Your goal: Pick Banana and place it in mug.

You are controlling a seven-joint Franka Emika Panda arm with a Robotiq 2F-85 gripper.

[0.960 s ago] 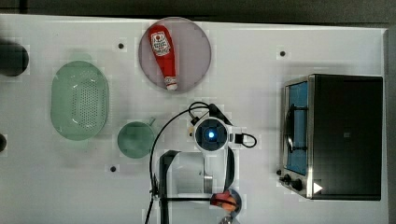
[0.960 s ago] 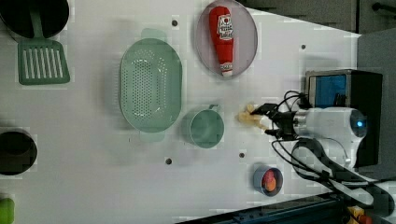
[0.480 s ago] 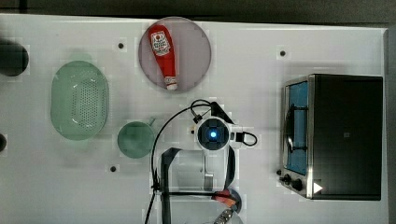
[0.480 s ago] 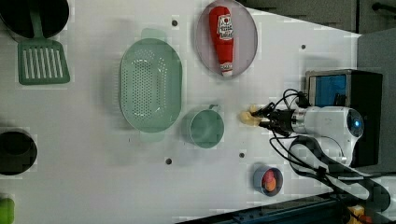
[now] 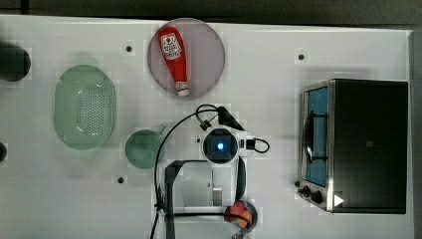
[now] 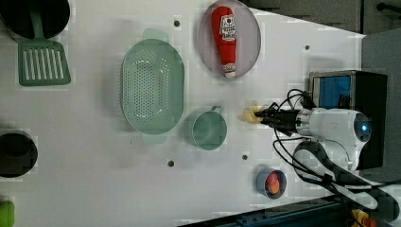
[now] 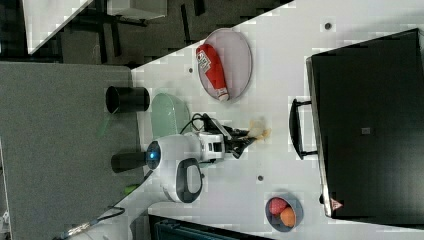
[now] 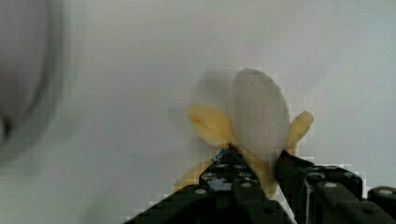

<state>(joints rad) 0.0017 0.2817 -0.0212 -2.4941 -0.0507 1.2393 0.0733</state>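
The banana (image 6: 250, 115) is small and pale with yellow peel flaps, and it lies on the white table to the right of the mug in the left view. My gripper (image 6: 263, 117) reaches it from the left view's right. In the wrist view the two black fingers (image 8: 229, 164) press either side of the banana (image 8: 257, 112) near its base, so the gripper (image 8: 259, 170) is shut on it. The right view shows the banana (image 7: 259, 131) at the fingertips, resting on the table. The teal mug (image 6: 208, 130) stands upright a short way off. In the top view my wrist (image 5: 220, 146) covers the banana, right of the mug (image 5: 143, 148).
A pale green colander (image 6: 152, 90) sits beyond the mug. A ketchup bottle (image 6: 226, 38) lies on a grey plate (image 6: 250, 33). A toaster oven (image 5: 358, 144) stands at the top view's right. A small bowl of red and orange fruit (image 6: 271, 182) is near the arm's base. A green spatula (image 6: 42, 61) lies far left.
The fingers have gone from wide open to shut around the banana. The wrist has shifted slightly toward it. The banana stays on the table.
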